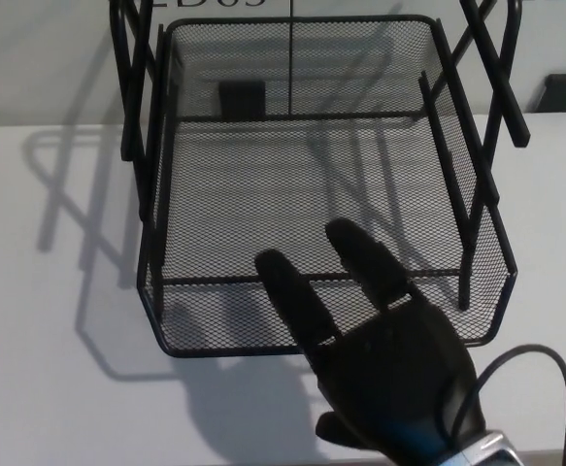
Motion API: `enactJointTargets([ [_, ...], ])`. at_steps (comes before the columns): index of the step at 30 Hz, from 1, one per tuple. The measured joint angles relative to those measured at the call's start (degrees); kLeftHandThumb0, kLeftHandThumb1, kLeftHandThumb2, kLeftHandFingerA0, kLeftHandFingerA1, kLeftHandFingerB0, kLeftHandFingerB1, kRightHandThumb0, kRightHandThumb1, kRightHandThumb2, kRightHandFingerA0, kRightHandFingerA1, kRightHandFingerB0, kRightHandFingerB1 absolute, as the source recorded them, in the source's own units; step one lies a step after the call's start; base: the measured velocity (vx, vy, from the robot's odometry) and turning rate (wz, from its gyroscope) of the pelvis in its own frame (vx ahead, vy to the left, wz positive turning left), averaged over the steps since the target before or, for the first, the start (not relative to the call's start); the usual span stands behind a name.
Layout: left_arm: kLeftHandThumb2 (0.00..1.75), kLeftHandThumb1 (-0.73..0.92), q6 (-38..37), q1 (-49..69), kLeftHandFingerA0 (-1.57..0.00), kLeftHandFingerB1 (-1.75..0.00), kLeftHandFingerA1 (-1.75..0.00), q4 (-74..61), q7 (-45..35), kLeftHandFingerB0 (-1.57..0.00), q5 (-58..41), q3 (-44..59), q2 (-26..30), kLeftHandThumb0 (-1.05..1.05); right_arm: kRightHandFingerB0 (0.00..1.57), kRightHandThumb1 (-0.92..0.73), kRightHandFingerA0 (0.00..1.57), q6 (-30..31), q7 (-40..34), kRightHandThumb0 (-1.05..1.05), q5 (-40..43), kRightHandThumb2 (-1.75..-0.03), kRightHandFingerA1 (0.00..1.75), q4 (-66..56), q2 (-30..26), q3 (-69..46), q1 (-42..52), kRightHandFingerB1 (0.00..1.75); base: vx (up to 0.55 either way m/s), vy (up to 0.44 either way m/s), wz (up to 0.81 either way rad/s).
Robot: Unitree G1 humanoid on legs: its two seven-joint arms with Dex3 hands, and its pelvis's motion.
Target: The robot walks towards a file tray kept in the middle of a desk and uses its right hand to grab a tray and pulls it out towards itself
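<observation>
White desk [49, 369] holds empty mesh tray [166, 320]; right robot hand [380, 359] hovers released, 2 fingers [292, 296] spread.

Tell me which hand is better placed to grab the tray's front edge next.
The right hand: it hovers over the mesh tray's front rim, fingers apart. The left hand is not in view.

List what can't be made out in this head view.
- Whether the right hand touches the tray: its fingers cover the front rim.
- Most of the thumb: hidden under the palm.
- The frame's upper part: cut by the top edge.
- Lettering on the wall behind: cut by the top edge.
</observation>
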Motion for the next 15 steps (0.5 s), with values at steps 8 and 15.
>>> enactJointTargets([
  [8,0.93,0.49,0.0,-0.1,-0.34,-0.49,-0.61,0.3,0.1,-0.08,1.0,-0.4,0.0,-0.27,0.02,-0.42,0.00,0.0,0.1,-0.73,0.8,-0.87,0.22,3.8,1.3,-2.3,-3.6,0.16,0.00,0.000,0.00],
  [15,0.93,0.49,0.0,0.0,-0.35,-0.49,-0.61,0.1,0.1,-0.07,1.2,-0.4,0.1,-0.26,0.00,-0.42,0.00,0.7,0.7,-0.72,1.0,-0.86,0.22,9.4,1.9,-4.0,-5.5,0.19,0.00,0.000,0.00],
])
